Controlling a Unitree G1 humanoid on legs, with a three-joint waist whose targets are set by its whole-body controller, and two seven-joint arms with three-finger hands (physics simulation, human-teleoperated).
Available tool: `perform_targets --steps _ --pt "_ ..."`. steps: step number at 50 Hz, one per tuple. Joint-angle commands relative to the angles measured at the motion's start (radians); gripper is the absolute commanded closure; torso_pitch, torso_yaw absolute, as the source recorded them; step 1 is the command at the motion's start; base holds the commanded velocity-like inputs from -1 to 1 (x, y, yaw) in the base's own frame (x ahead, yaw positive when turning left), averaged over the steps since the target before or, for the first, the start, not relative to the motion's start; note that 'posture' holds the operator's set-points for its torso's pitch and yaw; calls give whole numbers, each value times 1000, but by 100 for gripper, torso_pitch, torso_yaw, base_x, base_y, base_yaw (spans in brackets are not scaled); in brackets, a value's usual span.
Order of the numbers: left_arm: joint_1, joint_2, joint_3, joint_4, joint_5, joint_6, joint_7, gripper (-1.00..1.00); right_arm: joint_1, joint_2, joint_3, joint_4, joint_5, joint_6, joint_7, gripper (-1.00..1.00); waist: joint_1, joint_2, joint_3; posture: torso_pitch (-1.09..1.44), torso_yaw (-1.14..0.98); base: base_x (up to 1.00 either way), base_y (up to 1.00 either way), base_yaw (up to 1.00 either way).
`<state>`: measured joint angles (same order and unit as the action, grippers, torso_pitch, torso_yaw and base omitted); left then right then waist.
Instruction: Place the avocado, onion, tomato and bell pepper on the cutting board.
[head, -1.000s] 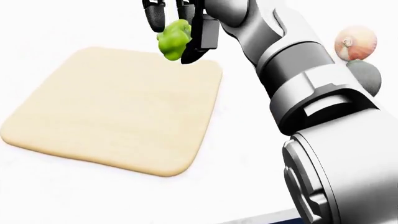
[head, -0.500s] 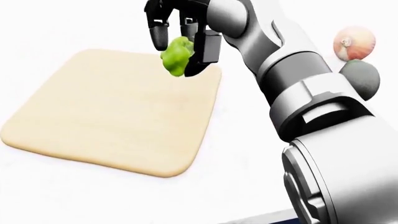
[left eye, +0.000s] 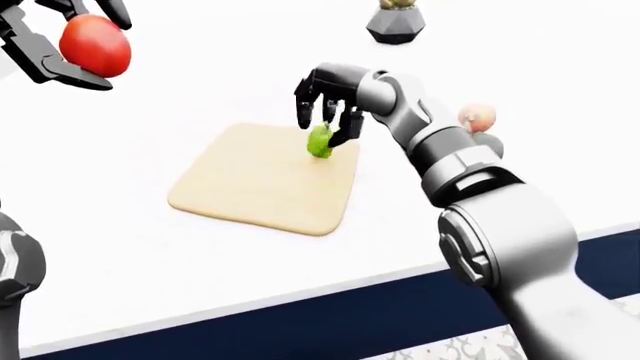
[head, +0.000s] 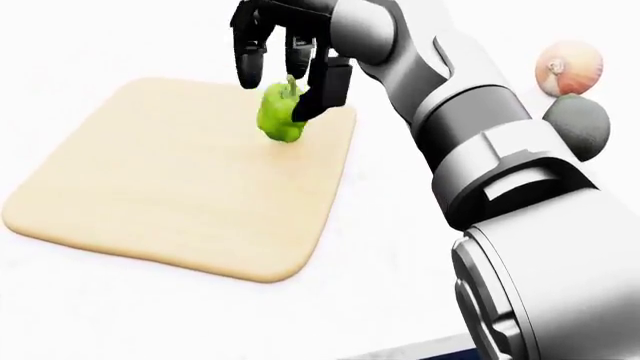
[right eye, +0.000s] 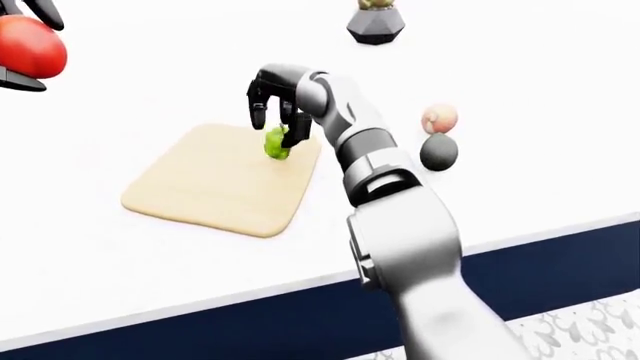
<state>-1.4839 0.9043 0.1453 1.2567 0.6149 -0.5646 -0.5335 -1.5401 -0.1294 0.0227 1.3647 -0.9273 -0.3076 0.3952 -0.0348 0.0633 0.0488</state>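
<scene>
The green bell pepper (head: 280, 114) stands on the tan cutting board (head: 170, 195) near its upper right corner. My right hand (head: 285, 84) hovers just above it, fingers spread open, the thumb tip still close to the pepper's top. A pale pink onion (head: 571, 67) and, touching it from below, a dark avocado (head: 579, 124) lie on the white counter to the right of the board, beyond my right forearm. At the top left of the left-eye view my left hand (left eye: 62, 54) is raised and shut on the red tomato (left eye: 96, 45).
A dark faceted pot (left eye: 395, 25) stands at the top of the left-eye view, well above the board. The white counter's edge (left eye: 300, 294) runs along the bottom, with a dark blue front below it.
The right hand lowered the bell pepper onto the board's upper right corner and its fingers spread; the pepper now sits below the fingertips instead of between them.
</scene>
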Motion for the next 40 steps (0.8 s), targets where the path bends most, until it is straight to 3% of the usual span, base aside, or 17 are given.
perform_targets --steps 1,9,11,26,40 --pt "-34 13 11 -35 -17 -9 18 100 -46 -11 -8 -43 12 -12 -19 -32 -1 8 -34 0 0 0 0 0" --pt "-37 16 12 -35 -17 -8 17 100 -49 -12 -8 -44 8 -13 -6 -77 -1 8 -34 0 0 0 0 0" --pt "-37 16 12 -35 -17 -8 19 100 -48 -11 -8 -44 8 -12 0 -100 -1 8 -35 0 0 0 0 0" --pt "-56 2 8 -31 -15 -1 15 100 -73 -36 -3 -45 -8 -23 41 -100 0 7 -33 0 0 0 0 0" --pt "-147 -92 -11 5 8 59 46 100 -122 -121 -7 -47 -37 -83 29 -100 3 -4 -30 0 0 0 0 0"
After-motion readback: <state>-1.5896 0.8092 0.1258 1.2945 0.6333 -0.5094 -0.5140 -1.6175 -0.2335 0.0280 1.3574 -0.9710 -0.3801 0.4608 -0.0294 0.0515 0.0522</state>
